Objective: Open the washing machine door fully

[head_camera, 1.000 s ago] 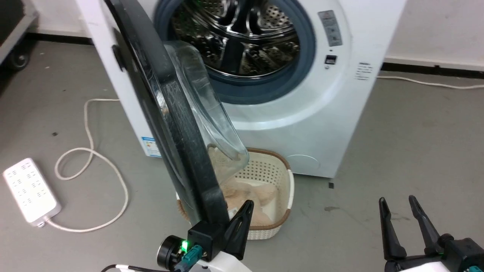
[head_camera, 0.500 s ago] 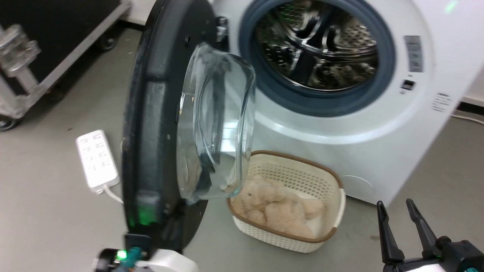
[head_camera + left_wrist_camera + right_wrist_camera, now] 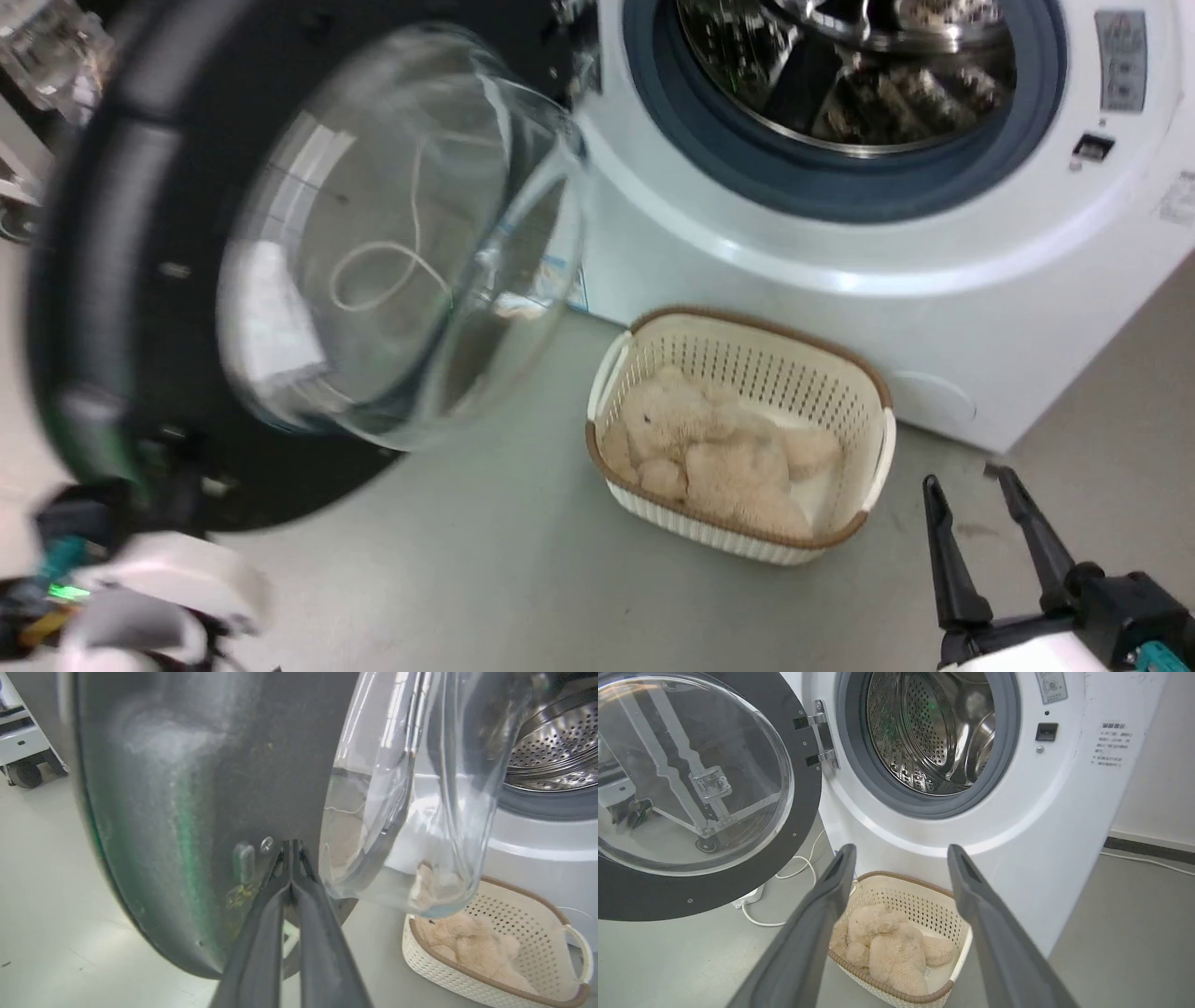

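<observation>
The white washing machine (image 3: pixel 1064 826) stands at the floor's far edge, against the wall. Its top is cut off in every view. The steel drum (image 3: pixel 924 728) and the grey rubber ring (image 3: pixel 1007 742) around it lie bare.

The washing machine door (image 3: pixel 668 896) stands wide open on its metal hinge (image 3: pixel 824 732), out to the machine's left, with its inner face and bulging glass bowl (image 3: pixel 373 233) towards the robot. In the head view the door is smeared with blur, and in the right wrist view its left side runs out of frame.

A cream basket (image 3: pixel 775 359) sits on the floor just before the machine's base and holds a beige plush toy (image 3: pixel 719 448). A white power strip (image 3: pixel 747 898) peeks from under the door's lower rim, mostly hidden. Its cable (image 3: pixel 798 868) shows partly bare and partly through the glass.

The left claw (image 3: pixel 290 851) has its fingers pressed together, gripping nothing, tips at the door's inner face beside a small screw. In the head view only a blurred pale wrist (image 3: pixel 149 579) shows below the door. The right claw (image 3: pixel 966 478) hangs with its fingers apart and empty, well clear of the door, near the basket.
</observation>
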`<state>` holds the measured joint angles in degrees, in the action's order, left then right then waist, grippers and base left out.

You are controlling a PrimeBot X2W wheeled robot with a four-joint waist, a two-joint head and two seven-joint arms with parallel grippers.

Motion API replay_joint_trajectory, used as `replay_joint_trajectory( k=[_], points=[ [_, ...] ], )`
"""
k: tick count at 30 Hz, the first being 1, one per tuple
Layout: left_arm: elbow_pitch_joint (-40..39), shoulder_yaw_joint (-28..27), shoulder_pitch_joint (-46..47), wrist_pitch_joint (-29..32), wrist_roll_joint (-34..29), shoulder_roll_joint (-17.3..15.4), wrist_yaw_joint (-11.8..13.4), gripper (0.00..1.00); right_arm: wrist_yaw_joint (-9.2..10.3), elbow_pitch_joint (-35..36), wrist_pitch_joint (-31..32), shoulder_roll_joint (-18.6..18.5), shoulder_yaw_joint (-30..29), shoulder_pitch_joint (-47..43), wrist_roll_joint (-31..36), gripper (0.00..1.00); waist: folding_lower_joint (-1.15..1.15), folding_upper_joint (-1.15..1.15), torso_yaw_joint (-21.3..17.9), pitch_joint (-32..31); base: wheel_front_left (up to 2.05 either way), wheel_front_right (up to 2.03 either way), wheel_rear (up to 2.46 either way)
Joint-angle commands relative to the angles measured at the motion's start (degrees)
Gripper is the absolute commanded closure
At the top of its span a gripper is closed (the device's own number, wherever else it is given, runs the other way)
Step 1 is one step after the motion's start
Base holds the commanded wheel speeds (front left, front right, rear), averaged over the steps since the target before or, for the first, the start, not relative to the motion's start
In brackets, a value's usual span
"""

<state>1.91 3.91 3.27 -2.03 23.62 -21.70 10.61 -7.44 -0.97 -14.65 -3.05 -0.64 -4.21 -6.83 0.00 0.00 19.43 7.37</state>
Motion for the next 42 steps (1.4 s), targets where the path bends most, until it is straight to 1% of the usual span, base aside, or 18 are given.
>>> replay_joint_trajectory(
  k=[1, 3, 4, 9, 14, 19, 22, 26, 31, 35, 36, 37, 38, 41, 42],
  points=[
    [1.3, -1.6, 1.8, 0.3, 0.0, -2.2, 0.0, 1.00, -0.05, 0.6, 0.2, 0.2, -0.1, 1.0, 0.8, 0.00, 0.00, 0.00, -1.0, 2.4, 0.00, 0.00, 0.00],
    [3.3, -3.6, 3.4, 0.4, 1.2, -4.0, -0.7, 1.00, -0.05, 1.0, 0.5, 0.2, -0.2, 1.6, 1.4, 0.00, 0.00, 0.00, -1.5, 4.0, 0.00, 0.00, 0.00],
    [7.4, -6.2, 6.2, 0.5, 3.0, -6.6, -2.0, 1.00, -0.05, 1.7, 1.0, 0.2, -0.5, 2.4, 2.2, 0.00, 0.00, 0.00, -2.1, 5.8, 0.00, 0.00, 0.00],
    [14.3, -9.0, 10.2, -0.1, 4.8, -9.9, -3.6, 1.00, -0.05, 2.7, 1.6, 0.2, -1.1, 3.5, 2.9, 0.00, 0.00, 0.00, -3.3, 7.9, 0.00, 0.00, 0.00],
    [20.1, -9.8, 13.2, -2.5, 5.3, -11.2, -4.9, 1.00, -0.05, 2.9, 1.7, 0.2, -1.3, 3.9, 3.2, 0.00, 0.00, 0.00, -3.9, 8.5, 0.00, 0.00, 0.00],
    [22.9, -9.1, 14.3, -6.9, 4.6, -10.8, -5.7, 1.00, -0.05, 3.0, 1.2, 0.2, -2.1, 4.2, 2.8, 0.00, 0.00, 0.00, -4.3, 7.4, 0.00, 0.00, 0.00],
    [22.3, -8.2, 13.7, -10.5, 3.6, -9.2, -6.1, 1.00, -0.05, 2.7, 0.9, 0.2, -2.6, 4.1, 2.7, 0.00, 0.00, 0.00, -4.5, 5.9, 0.00, 0.00, 0.00],
    [18.3, -6.5, 11.6, -12.4, 1.7, -6.3, -6.6, 1.00, -0.05, 2.4, 0.4, 0.2, -3.3, 3.8, 2.3, 0.00, 0.00, 0.00, -5.2, 3.3, 0.00, 0.00, 0.00],
    [9.4, -3.3, 7.4, -12.9, -1.6, -0.9, -6.7, 1.00, -0.05, 2.6, -0.1, 0.2, -4.2, 3.1, 1.7, 0.00, 0.00, 0.00, -7.1, -0.3, 0.00, 0.00, 0.00],
    [2.3, -1.0, 3.2, -12.9, -4.4, 3.8, -6.4, 1.00, -0.05, 3.1, -0.2, 0.2, -4.7, 2.1, 1.3, 0.00, 0.00, 0.00, -9.4, -3.0, 0.00, 0.00, 0.00],
    [0.9, -0.4, 2.1, -13.0, -5.1, 4.9, -6.4, 1.00, -0.05, 3.2, -0.3, 0.2, -4.9, 1.8, 1.2, 0.00, 0.00, 0.00, -10.0, -3.5, 0.00, 0.00, 0.00],
    [0.9, -0.4, 2.1, -13.0, -5.1, 4.9, -6.4, 1.00, -0.05, 3.2, -0.3, 0.2, -4.9, 1.8, 1.2, 0.00, 0.00, 0.00, -10.0, -3.5, 0.00, 0.00, 0.00],
    [-1.1, 0.9, 0.2, -13.0, -6.5, 6.7, -6.3, 1.00, -0.05, 3.2, -0.3, 0.2, -5.0, 1.2, 1.0, 0.00, 0.00, 0.00, -11.2, -4.7, 0.00, 0.00, 0.00],
    [-2.9, 2.6, -2.3, -13.0, -7.8, 8.9, -6.6, 1.00, -0.05, 3.1, -0.3, 0.2, -5.3, 0.2, 0.5, 0.00, 0.00, 0.00, -13.0, -5.9, 0.00, 0.00, 0.00],
    [-2.9, 2.6, -2.3, -13.0, -7.8, 8.9, -6.6, 1.00, -0.05, 3.1, -0.3, 0.2, -5.3, 0.2, 0.5, 0.00, 0.00, 0.00, -13.0, -5.9, 0.00, 0.00, 0.00]
  ],
)
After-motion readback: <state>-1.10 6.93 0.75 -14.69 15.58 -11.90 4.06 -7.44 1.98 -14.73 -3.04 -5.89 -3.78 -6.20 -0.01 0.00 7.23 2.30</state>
